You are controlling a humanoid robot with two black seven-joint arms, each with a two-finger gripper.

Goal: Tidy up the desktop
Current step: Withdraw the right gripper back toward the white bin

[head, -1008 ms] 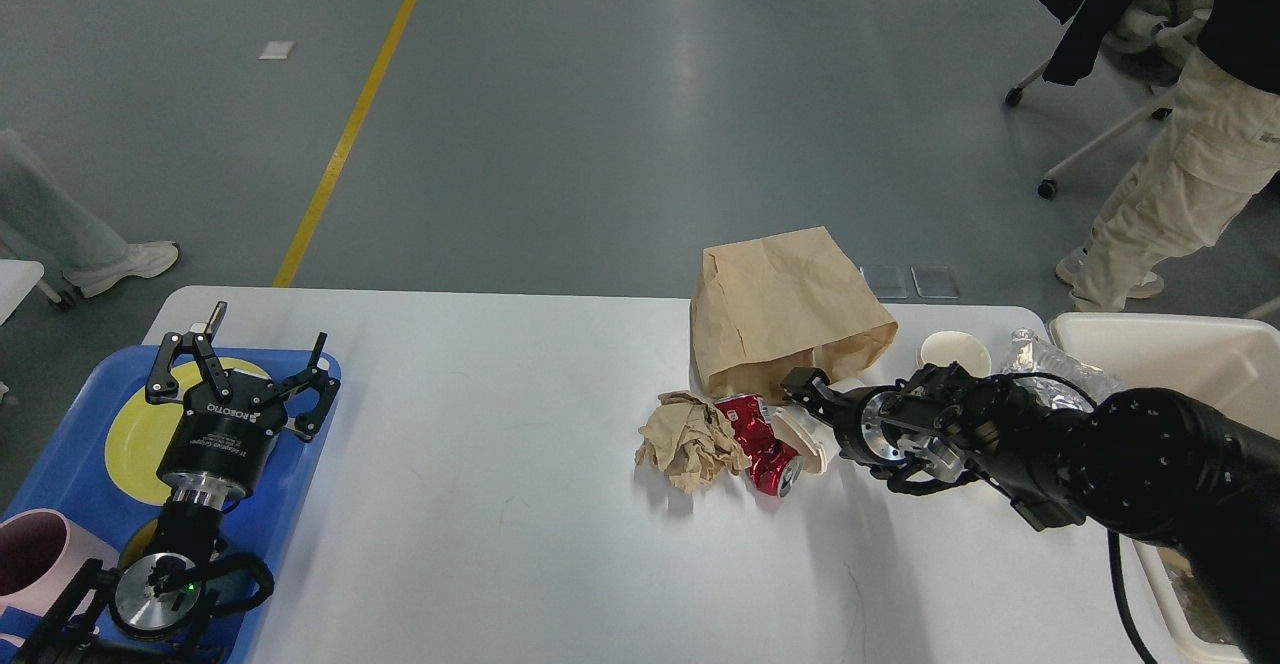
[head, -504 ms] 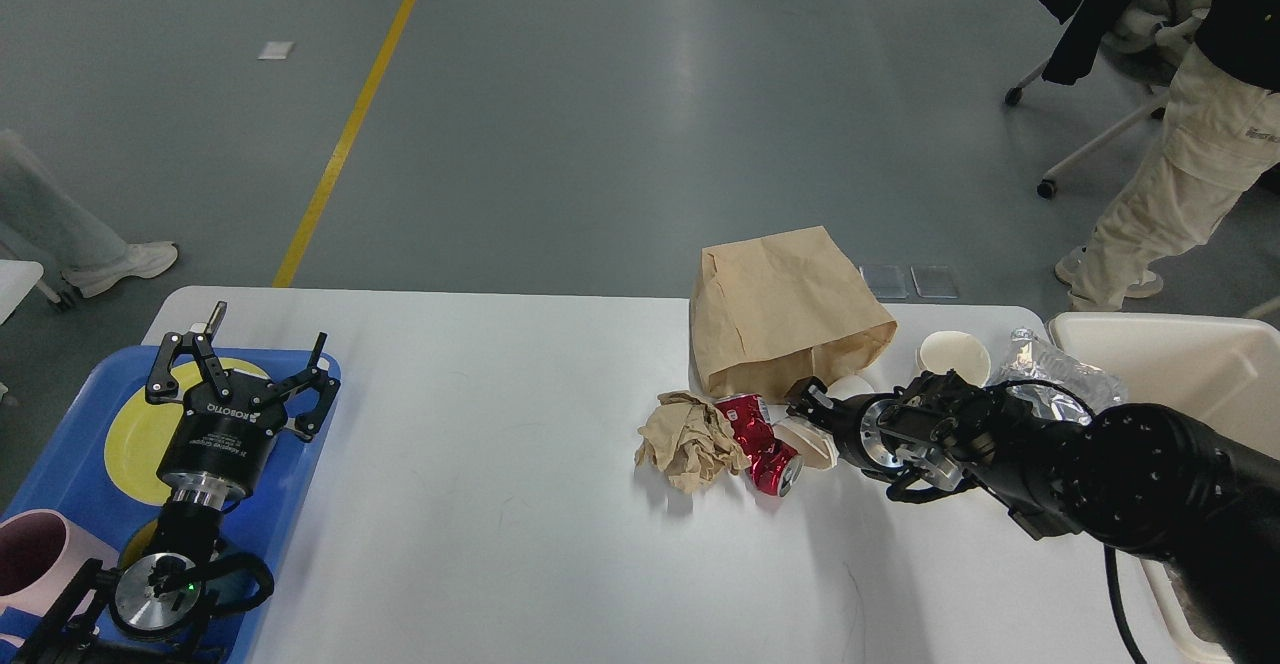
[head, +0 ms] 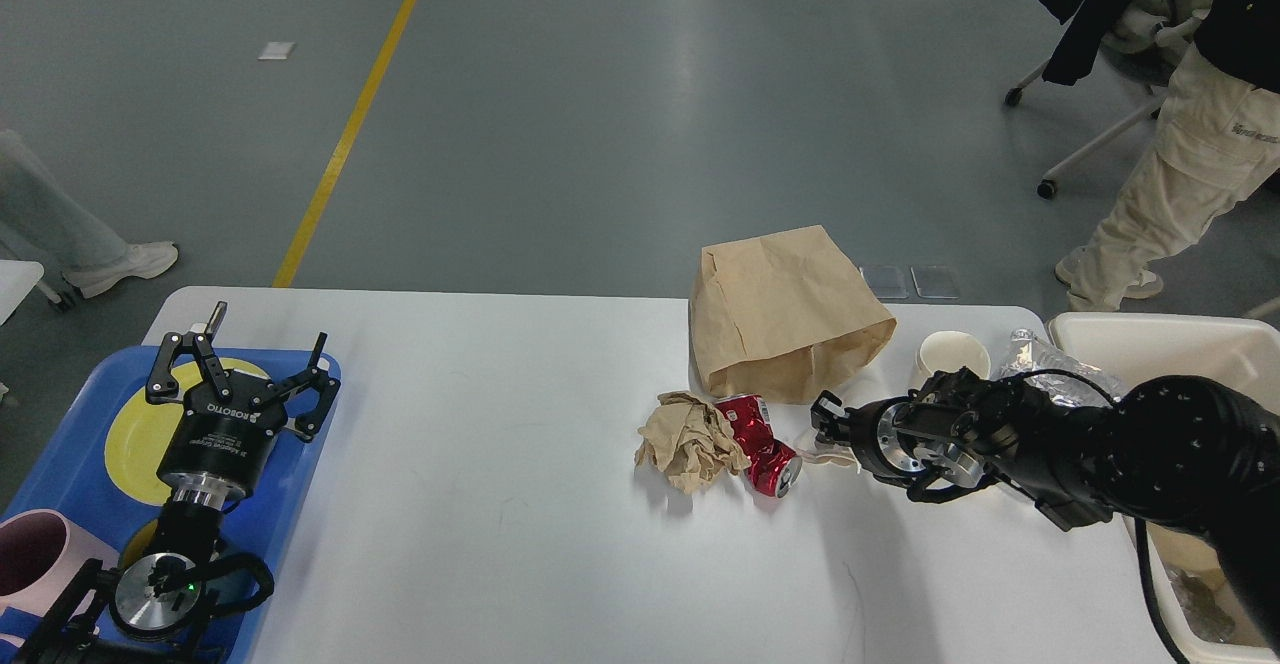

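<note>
My right tool (head: 826,422) reached low over the white desk (head: 500,504), its dark tips at a small white scrap (head: 828,458) just right of a crushed red can (head: 760,431); whether the tips were spread or pinched I could not tell. A crumpled brown paper wad (head: 690,439) touched the can's left side, and a brown paper bag (head: 785,314) stood just behind them. A white paper cup (head: 952,354) and a clear plastic wrapper (head: 1050,369) lay near the desk's right end, beside a cream bin (head: 1150,339). My left tool (head: 255,364) hung with fingers spread over a blue tray (head: 60,464) on the desk's left end, which held a yellow plate (head: 135,434) and a pink mug (head: 40,554).
</note>
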